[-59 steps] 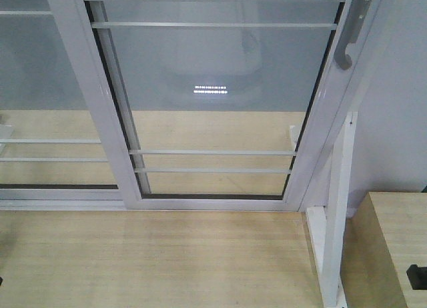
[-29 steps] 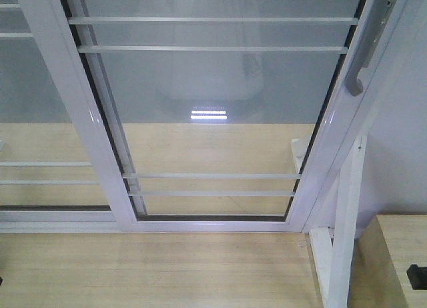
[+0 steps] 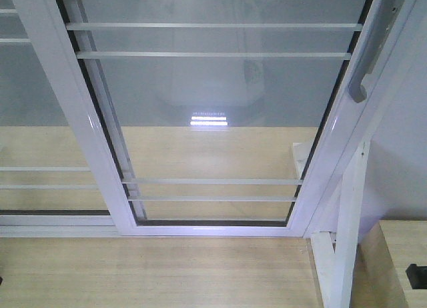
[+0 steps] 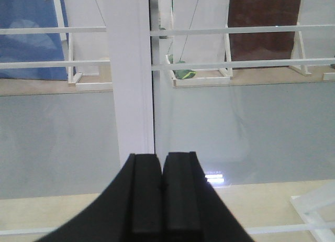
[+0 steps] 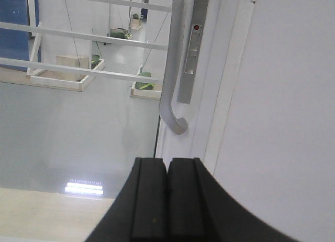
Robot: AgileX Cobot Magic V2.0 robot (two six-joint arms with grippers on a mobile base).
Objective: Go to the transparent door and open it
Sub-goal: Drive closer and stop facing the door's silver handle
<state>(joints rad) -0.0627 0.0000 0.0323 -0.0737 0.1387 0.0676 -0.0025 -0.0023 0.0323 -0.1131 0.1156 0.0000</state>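
Note:
The transparent door (image 3: 213,115) fills the front view, a clear glass panel in a white frame with thin white horizontal bars. Its curved grey pull handle (image 3: 365,65) sits on the right stile. In the right wrist view the handle (image 5: 172,74) hangs just above and ahead of my right gripper (image 5: 167,166), which is shut and empty, apart from the handle. My left gripper (image 4: 163,161) is shut and empty, facing the white stile (image 4: 131,79) between the door and the panel to its left.
A similar barred glass panel without a handle (image 3: 33,121) stands to the left. A white wall (image 3: 400,168) and a white post (image 3: 347,241) stand on the right. A wooden surface (image 3: 407,261) lies at the lower right. Light wood flooring (image 3: 153,275) lies in front.
The door has grown larger and slid down in the front view, so the base has come closer to it. Both grippers stay shut.

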